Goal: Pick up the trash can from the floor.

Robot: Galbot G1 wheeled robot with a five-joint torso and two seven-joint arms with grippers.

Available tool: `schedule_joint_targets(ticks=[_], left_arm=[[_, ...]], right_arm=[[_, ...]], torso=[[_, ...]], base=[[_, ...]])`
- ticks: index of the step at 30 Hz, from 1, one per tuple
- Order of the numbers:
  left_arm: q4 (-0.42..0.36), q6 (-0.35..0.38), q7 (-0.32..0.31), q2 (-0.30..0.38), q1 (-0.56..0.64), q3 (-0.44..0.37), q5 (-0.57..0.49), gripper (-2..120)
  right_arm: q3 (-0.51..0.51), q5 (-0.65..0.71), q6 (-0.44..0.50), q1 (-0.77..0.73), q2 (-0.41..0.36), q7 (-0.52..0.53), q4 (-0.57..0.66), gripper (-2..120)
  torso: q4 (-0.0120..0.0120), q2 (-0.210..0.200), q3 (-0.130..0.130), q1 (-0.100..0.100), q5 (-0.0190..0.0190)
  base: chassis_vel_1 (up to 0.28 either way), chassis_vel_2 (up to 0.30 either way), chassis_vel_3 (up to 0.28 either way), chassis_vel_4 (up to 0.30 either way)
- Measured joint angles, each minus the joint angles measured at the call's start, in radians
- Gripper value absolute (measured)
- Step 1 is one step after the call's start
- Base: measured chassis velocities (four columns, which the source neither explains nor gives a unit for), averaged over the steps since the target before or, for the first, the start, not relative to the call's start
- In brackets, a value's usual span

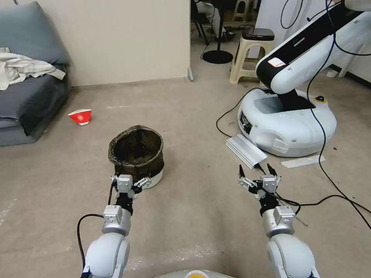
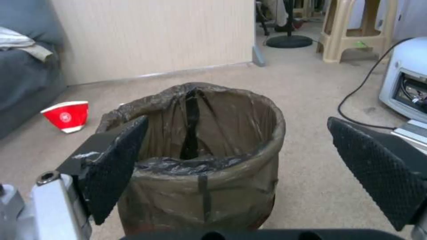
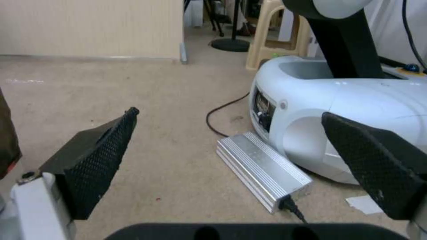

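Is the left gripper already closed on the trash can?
No, the left gripper is open, its fingers spread just in front of the trash can.

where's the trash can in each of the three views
Head view: the trash can stands on the floor, left of centre, just ahead of the open left claw.
Left wrist view: centre, between that claw's pads.
Right wrist view: a dark sliver at the picture's edge.
Shared landmark: the beige plastic stool.
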Motion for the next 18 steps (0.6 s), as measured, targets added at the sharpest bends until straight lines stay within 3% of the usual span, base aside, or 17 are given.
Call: schedule_joint_targets(ticks=[4,6,8,10,11,12,14,15,18], left_arm=[[-0.017,0.006,0.001,0.009,0.009,-0.008,-0.013,100],[-0.117,0.037,-0.013,0.062,0.052,-0.062,-0.069,100],[-0.194,0.064,-0.023,0.105,0.087,-0.102,-0.116,100],[-0.209,0.069,-0.026,0.113,0.094,-0.109,-0.125,100],[-0.265,0.089,-0.033,0.144,0.119,-0.139,-0.159,100],[-0.307,0.103,-0.038,0.167,0.138,-0.159,-0.184,100],[-0.314,0.105,-0.039,0.170,0.141,-0.163,-0.188,100],[-0.365,0.119,-0.048,0.201,0.167,-0.188,-0.224,100],[-0.366,0.125,-0.053,0.218,0.190,-0.189,-0.248,100]], right_arm=[[0.005,0.008,-0.022,-0.030,0.014,0.013,0.049,100],[0.019,0.026,-0.065,-0.098,0.044,0.045,0.156,100],[0.031,0.040,-0.102,-0.154,0.068,0.071,0.240,100],[0.033,0.043,-0.108,-0.164,0.072,0.075,0.255,100],[0.037,0.055,-0.124,-0.198,0.087,0.090,0.305,100],[0.032,0.067,-0.121,-0.208,0.091,0.091,0.309,100],[0.031,0.068,-0.120,-0.210,0.092,0.091,0.309,100],[0.028,0.074,-0.116,-0.214,0.093,0.088,0.307,100],[0.028,0.076,-0.114,-0.215,0.094,0.080,0.300,100]], torso=[[0.0000,0.000,0.000,0.000,-0.0011],[0.0000,0.000,0.000,0.000,0.0006],[0.0001,0.000,0.000,0.000,-0.0006],[0.0002,0.000,0.000,0.000,-0.0004],[-0.0006,0.000,0.000,0.000,-0.0005],[-0.0001,0.000,0.000,0.000,-0.0011],[-0.0001,0.000,0.000,0.000,-0.0007],[0.0001,0.000,0.000,0.000,0.0008],[0.0007,0.000,0.000,0.000,-0.0008]], base=[[0.000,0.000,0.000,0.000],[0.000,0.000,0.000,0.000],[0.000,0.000,0.000,0.000],[0.000,0.000,0.000,0.000],[0.000,0.000,0.000,0.000],[0.000,0.000,0.000,0.000],[0.000,0.000,0.000,0.000],[0.000,0.000,0.000,0.000],[0.000,0.000,0.000,0.000]])
